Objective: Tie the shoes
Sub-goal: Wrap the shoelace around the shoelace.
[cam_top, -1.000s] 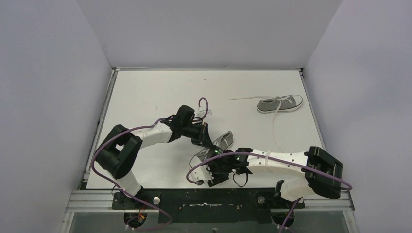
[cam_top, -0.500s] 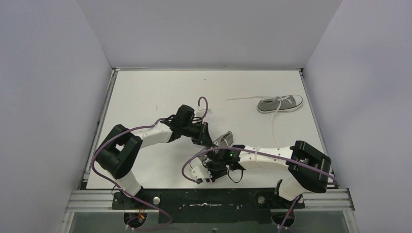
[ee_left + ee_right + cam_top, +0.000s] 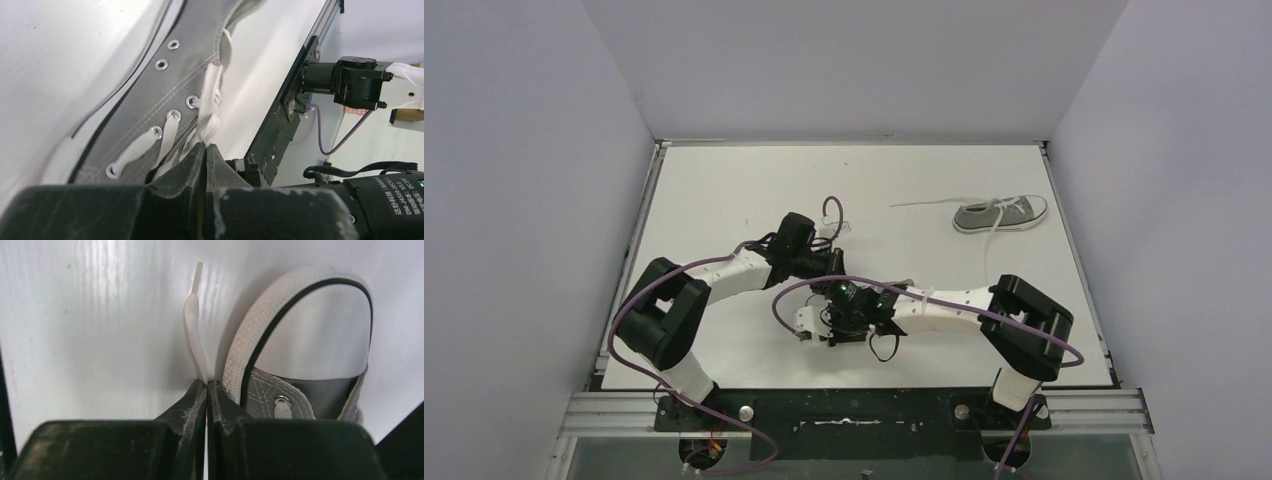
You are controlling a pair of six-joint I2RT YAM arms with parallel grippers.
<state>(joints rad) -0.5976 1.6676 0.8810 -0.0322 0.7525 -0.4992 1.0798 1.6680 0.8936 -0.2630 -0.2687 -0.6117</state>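
Note:
One grey shoe (image 3: 165, 85) with white laces lies between my two grippers; the arms hide most of it in the top view. My left gripper (image 3: 206, 146) is shut on a white lace (image 3: 212, 127) beside the eyelets and shows in the top view (image 3: 834, 263). My right gripper (image 3: 206, 383) is shut on the other lace (image 3: 194, 325), whose free end lies on the table next to the shoe's white sole edge (image 3: 250, 340). It sits in front of the left one in the top view (image 3: 822, 323). The second shoe (image 3: 1000, 213) stands at the far right.
The second shoe's loose laces (image 3: 990, 255) trail left and toward the near side on the white table (image 3: 724, 190). Purple cables (image 3: 834, 210) loop over both arms. The black base rail (image 3: 854, 410) runs along the near edge. Walls enclose the table on three sides.
My right arm has swung left and away from the near edge, carrying its gripper to the left. My left gripper has barely moved. It stays shut, and my right gripper has closed.

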